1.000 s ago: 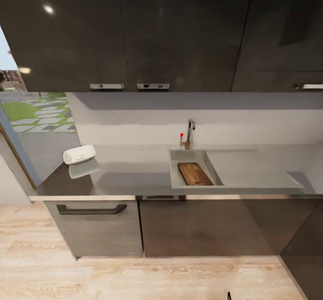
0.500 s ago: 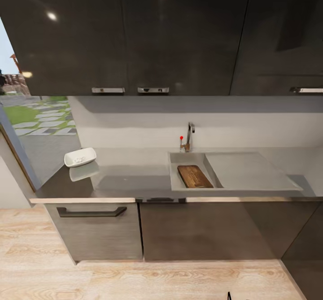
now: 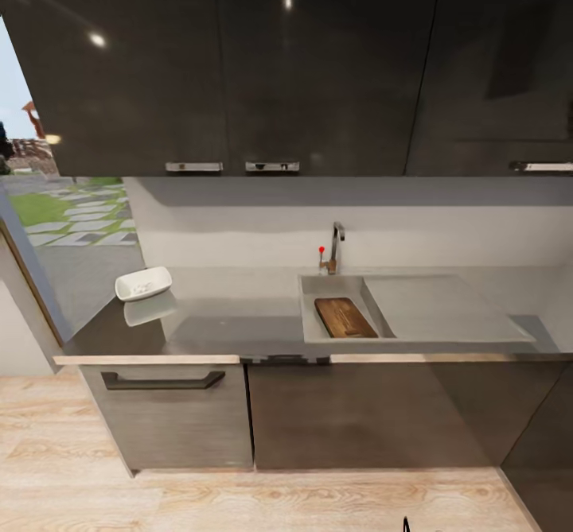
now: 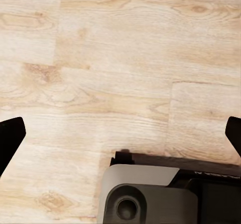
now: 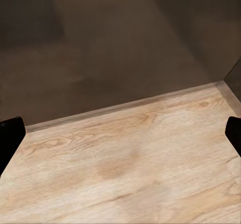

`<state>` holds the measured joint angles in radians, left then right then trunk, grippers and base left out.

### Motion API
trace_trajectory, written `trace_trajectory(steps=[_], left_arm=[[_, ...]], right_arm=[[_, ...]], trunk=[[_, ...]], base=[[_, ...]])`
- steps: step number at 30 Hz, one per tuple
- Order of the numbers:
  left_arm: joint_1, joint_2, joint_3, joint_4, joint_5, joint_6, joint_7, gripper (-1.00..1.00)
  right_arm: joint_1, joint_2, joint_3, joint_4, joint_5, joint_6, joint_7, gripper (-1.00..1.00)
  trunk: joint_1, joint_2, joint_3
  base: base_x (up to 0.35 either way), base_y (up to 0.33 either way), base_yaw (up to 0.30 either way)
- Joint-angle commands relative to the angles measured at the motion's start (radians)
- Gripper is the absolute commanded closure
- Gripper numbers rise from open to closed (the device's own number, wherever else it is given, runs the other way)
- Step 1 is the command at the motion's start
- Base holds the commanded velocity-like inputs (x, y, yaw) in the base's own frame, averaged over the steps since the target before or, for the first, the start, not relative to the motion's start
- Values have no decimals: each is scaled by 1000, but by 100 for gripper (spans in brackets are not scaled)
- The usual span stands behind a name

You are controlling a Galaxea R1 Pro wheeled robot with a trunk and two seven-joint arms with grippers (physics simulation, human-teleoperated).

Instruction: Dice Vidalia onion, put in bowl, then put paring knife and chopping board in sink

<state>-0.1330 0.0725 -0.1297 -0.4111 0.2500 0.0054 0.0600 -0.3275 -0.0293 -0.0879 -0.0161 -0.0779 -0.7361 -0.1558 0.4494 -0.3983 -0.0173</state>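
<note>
My left gripper and right gripper hang spread wide over the wooden floor, holding nothing. I see the chopping board in the sink, the bowl near the countertop's left end.

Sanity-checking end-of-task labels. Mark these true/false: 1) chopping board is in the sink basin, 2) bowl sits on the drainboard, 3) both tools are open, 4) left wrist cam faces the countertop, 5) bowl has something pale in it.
1) True: the chopping board lies in the sink basin.
2) False: the bowl sits at the countertop's far left end, apart from the sink.
3) True: left tool and right tool have fingertips wide apart, nothing between.
4) False: it faces the wooden floor.
5) True: small pale bits show inside.
</note>
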Motion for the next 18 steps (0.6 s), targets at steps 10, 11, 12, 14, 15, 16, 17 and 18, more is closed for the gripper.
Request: trace_trajectory(steps=[10, 11, 12, 14, 15, 16, 17, 18], left_arm=[[0, 1, -11, 3, 9, 1, 9, -100], [0, 1, -12, 10, 9, 2, 9, -100], [0, 1, -12, 25, 9, 3, 10, -100], [0, -1, -13, 105, 10, 8, 14, -100], [0, -1, -13, 138, 10, 9, 15, -100], [0, -1, -13, 155, 10, 10, 16, -100], [0, -2, -13, 188, 11, 11, 17, -100], [0, 0, -12, 238, 12, 12, 18, -100]], right_arm=[[-1, -1, -7, 1, 0, 56, 1, -100], [-1, -4, -7, 2, 0, 87, 0, -100], [0, -6, -8, 2, 0, 127, 0, -100], [19, -10, -8, 2, 1, 253, 1, -100], [30, -11, -8, 2, 2, 292, 1, -100], [36, -11, -8, 2, 2, 310, 1, -100], [49, -12, -7, 2, 2, 346, 1, -100], [70, -12, -8, 2, 2, 395, 1, -100]], trunk=[[1, -2, 12], [1, -2, 13], [1, -2, 13], [1, -2, 13], [1, -2, 13], [1, -2, 13], [1, -2, 13], [1, -2, 13]], base=[[0, 0, 0], [0, 0, 0], [0, 0, 0], [0, 0, 0], [0, 0, 0], [0, 0, 0], [0, 0, 0], [0, 0, 0]])
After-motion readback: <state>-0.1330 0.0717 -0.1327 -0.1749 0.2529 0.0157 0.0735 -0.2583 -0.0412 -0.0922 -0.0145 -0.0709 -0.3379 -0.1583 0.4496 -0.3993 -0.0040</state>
